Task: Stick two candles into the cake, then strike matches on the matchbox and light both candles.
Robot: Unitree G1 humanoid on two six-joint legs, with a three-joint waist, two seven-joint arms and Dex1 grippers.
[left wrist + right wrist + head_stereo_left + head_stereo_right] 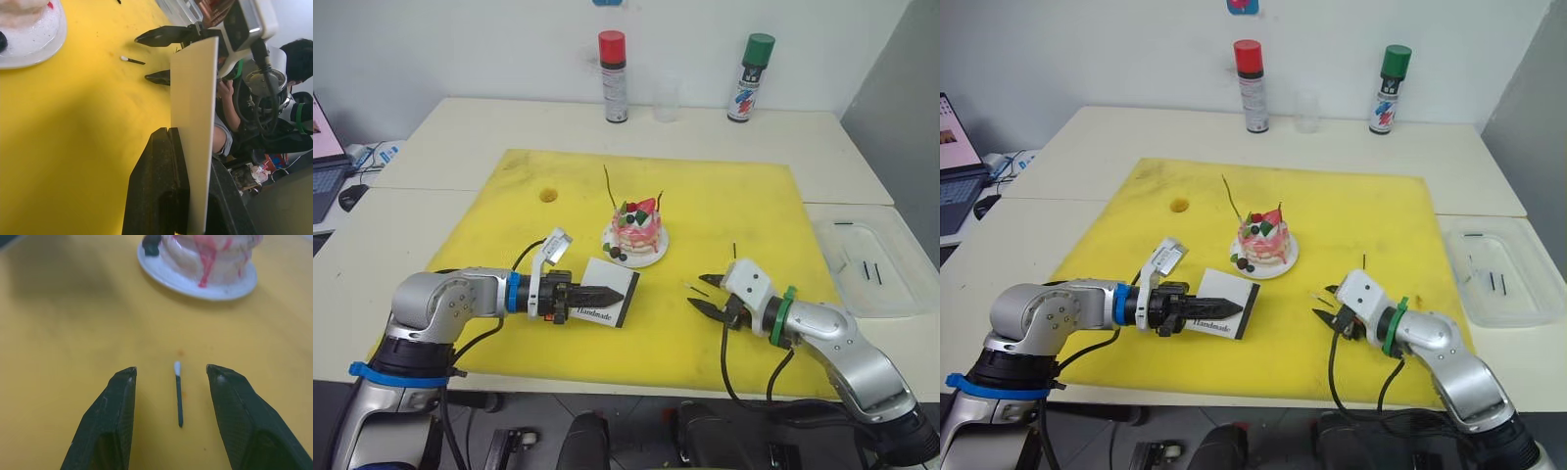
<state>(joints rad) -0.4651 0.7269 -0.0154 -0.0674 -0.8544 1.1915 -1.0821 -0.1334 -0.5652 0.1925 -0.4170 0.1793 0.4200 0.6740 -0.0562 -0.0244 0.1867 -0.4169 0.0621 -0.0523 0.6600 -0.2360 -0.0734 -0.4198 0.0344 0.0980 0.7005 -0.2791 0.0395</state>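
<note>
Both candles (pixel 607 186) look planted in the cake (pixel 636 227) mid-mat, so lighting remains: my left gripper (pixel 605 293) clamps the matchbox (pixel 610 290), my right gripper (pixel 171 396) gapes around a match (pixel 178 394).

The cake (pixel 210 259) is cut off at the top edge of the right wrist view and looks blurry. The matchbox (pixel 610 291) is partly hidden behind the left gripper (pixel 597 293). Small dark sticks in the clear tray (pixel 871 264) are too tiny to name.

silver arms, black cables, blue left wrist band, green right band.
</note>
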